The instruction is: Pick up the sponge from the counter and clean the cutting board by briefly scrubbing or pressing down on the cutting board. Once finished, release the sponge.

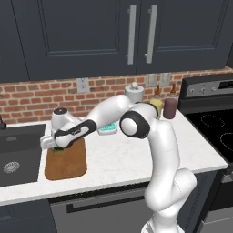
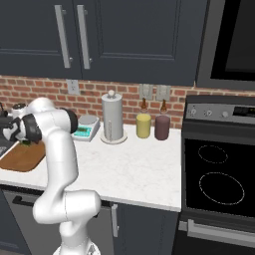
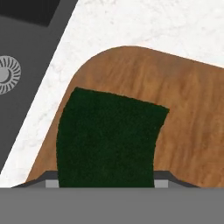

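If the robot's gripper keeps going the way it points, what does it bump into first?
Probably the brown wooden cutting board, directly ahead of the gripper in the hand view, below the dark green flat sponge held between the fingers. Whether they already touch is unclear.

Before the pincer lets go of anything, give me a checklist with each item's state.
1. Sponge over the cutting board, near its corner: ok.
2. Sponge actually pressed onto the wood: cannot tell.
3. Pincer low at the board's far end: ok.
4. Jaws closed on the sponge: ok.
5. Sponge short of the sink: ok, counter between them.
6. Kitchen scale away from the hand: ok.
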